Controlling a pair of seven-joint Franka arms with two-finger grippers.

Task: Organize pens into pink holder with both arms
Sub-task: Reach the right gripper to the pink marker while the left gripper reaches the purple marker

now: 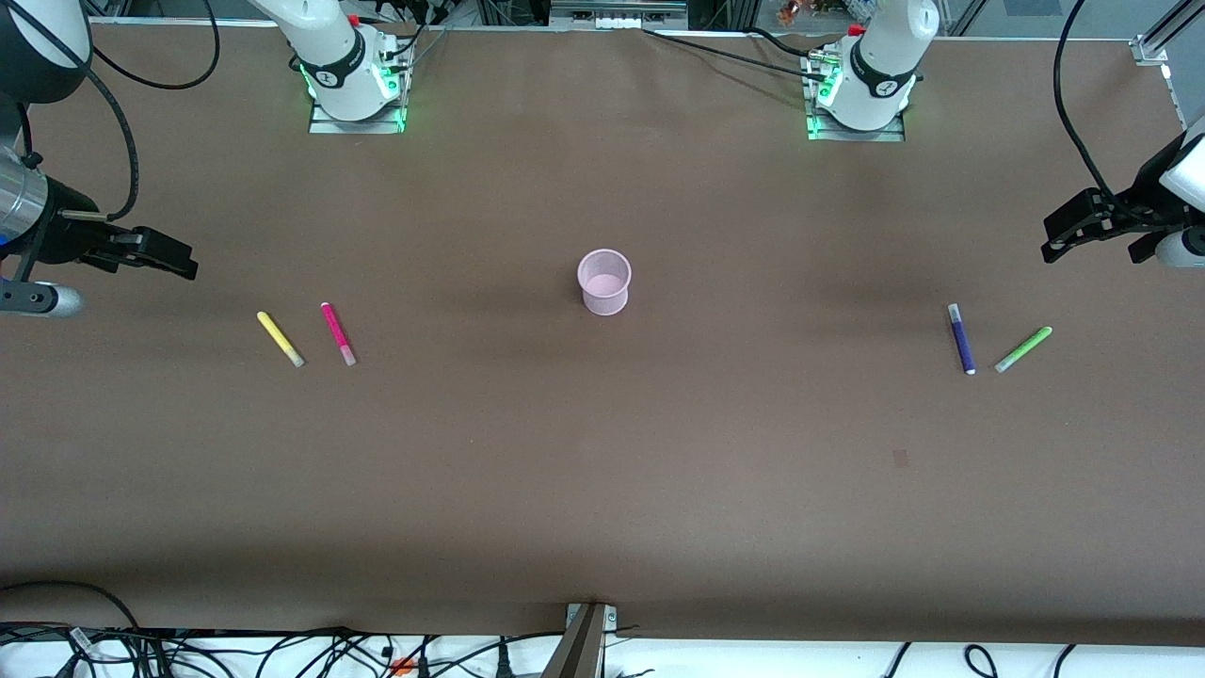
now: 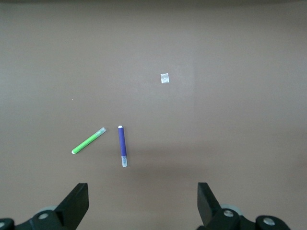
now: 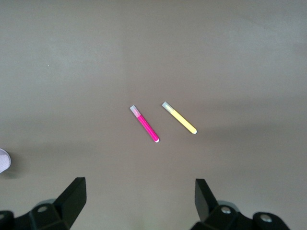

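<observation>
Four pens flat on the counter (image 1: 602, 490), none yet in the cup: purple pen (image 1: 961, 338) beside green pen (image 1: 1023, 348) toward the left arm's end, yellow pen (image 1: 280, 338) beside magenta pen (image 1: 338, 333) toward the right arm's. One pink holder (image 1: 603, 282) upright mid-counter, slightly farther from the front camera. Two pincers, left pincer (image 2: 143, 203) above purple and green, right pincer (image 3: 140, 201) above magenta and yellow, both spread wide, empty. Risks: thin pens rolling away, neighbours nudged, arms clashing at the light cup, tipping it.

A brown table (image 1: 602, 471) fills the scene. On it, a small pale square scrap (image 2: 165, 78) lies flat. Black cables (image 1: 235, 650) tangle along the table's near edge.
</observation>
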